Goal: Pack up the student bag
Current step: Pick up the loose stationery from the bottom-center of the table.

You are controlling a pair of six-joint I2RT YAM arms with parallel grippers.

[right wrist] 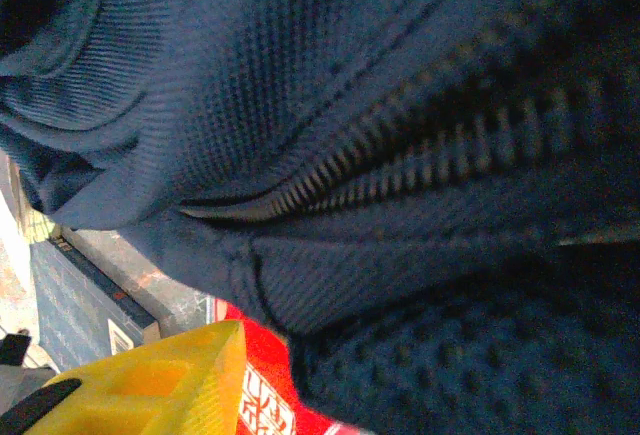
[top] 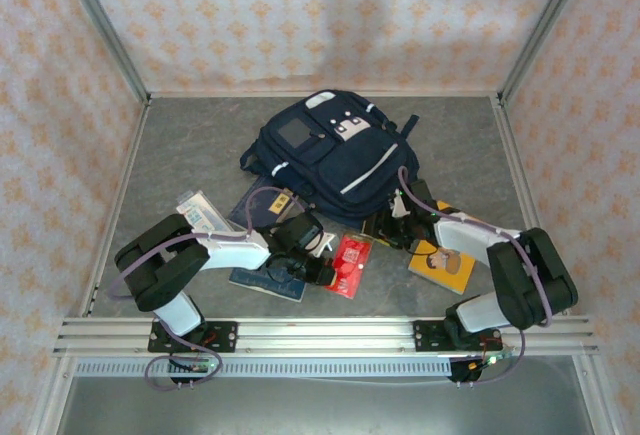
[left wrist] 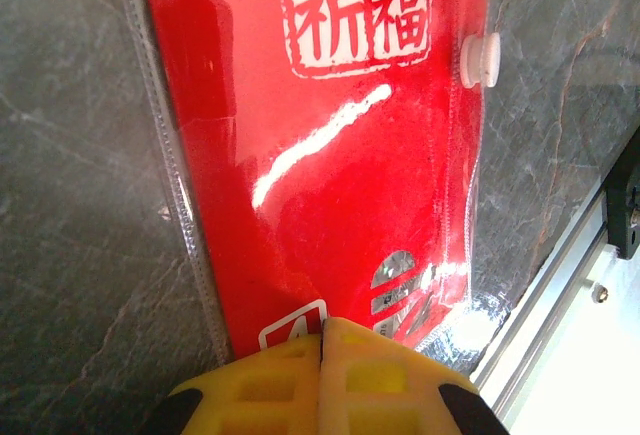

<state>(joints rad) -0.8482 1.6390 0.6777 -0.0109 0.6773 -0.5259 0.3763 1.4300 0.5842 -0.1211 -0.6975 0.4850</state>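
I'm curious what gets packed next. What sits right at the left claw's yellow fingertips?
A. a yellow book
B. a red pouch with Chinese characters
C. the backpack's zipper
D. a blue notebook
B: in the left wrist view the left gripper is closed at the near edge of a glossy red pouch printed with white Chinese characters.

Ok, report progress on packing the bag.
Done: nothing looks packed yet. In hand: the right gripper is up against the student bag at its zipper; the left gripper, shut, sits over the red pouch. Left: the pouch, blue book, yellow book and small white packet all lie outside the bag.
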